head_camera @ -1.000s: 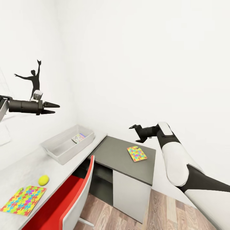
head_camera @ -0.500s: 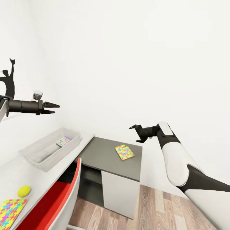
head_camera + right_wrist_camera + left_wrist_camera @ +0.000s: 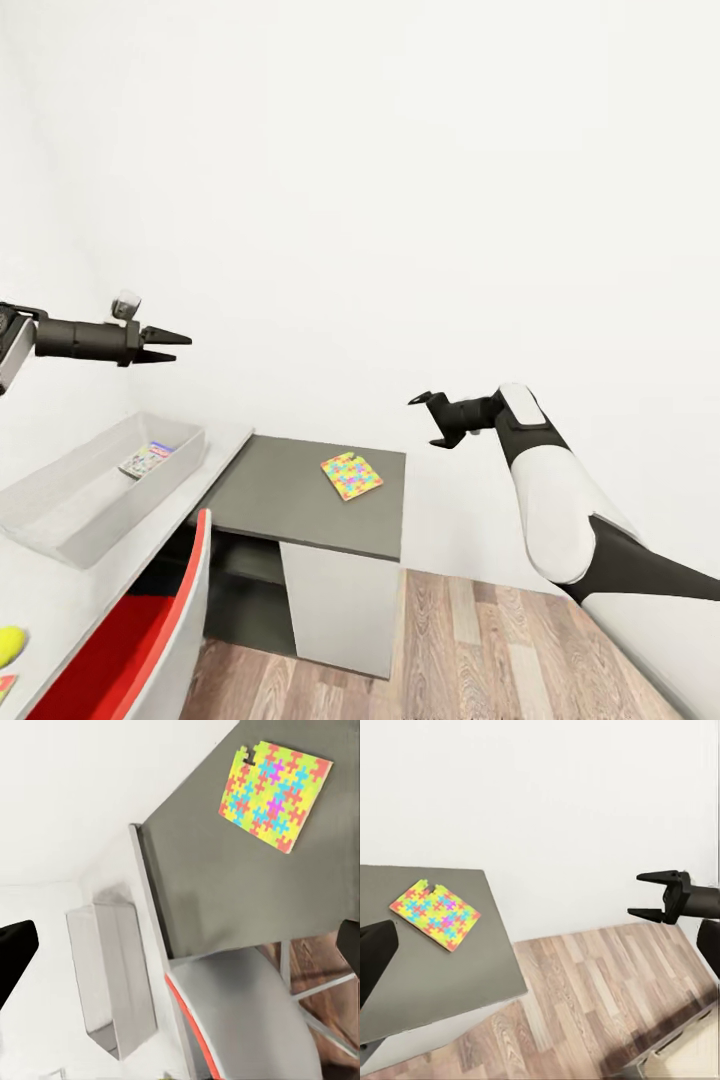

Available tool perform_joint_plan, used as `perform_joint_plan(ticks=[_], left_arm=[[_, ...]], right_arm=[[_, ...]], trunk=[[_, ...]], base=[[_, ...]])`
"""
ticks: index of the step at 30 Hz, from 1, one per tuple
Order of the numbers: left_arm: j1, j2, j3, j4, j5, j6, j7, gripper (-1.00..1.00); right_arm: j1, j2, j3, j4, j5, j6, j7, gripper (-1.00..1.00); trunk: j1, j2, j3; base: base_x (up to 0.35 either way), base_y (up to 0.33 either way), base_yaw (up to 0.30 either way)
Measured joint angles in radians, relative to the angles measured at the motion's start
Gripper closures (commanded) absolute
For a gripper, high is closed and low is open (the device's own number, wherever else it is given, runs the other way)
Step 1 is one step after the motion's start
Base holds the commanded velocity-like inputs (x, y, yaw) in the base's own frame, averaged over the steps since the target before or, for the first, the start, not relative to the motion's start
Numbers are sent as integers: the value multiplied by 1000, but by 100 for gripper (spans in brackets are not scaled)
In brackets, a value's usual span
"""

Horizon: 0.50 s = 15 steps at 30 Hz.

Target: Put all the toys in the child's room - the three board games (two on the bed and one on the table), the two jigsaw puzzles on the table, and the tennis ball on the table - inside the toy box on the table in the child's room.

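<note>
The white tabletop (image 3: 60,600) runs below and beneath the left end effector (image 3: 170,343), and the lower dark grey side cabinet (image 3: 290,490) butts against its far end, lying between the two arms and below both. On the tabletop the grey toy box (image 3: 75,500) sits directly under the left end effector, its long axis following the tabletop's length toward the wall; one printed board game (image 3: 146,459) already lies inside at its far end. A red-seated chair (image 3: 150,620) is pushed in under the tabletop. The next likely target, a jigsaw puzzle (image 3: 351,475), lies flat on the side cabinet, apart from the toy box, below and to the left of the right end effector (image 3: 428,418) and below and to the right of the left one. By the head view it looks somewhat nearer the right arm, so that arm seems the likelier to reach it. The tennis ball (image 3: 8,645) lies on the tabletop well behind and below the left end effector. Both end effectors hang in the air with fingers parted and nothing between them.
</note>
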Motion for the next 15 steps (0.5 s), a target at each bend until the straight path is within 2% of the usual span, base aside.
perform_joint_plan(ticks=[11,15], left_arm=[[24,-11,-1,0,0,-4,8,-100],[36,-21,-1,0,-1,-4,9,-100]], right_arm=[[73,-4,4,-1,9,16,-2,-100],[111,-4,4,-1,25,17,-2,-100]], trunk=[[0,0,0],[0,0,0]], base=[[0,0,-286],[0,0,-286]])
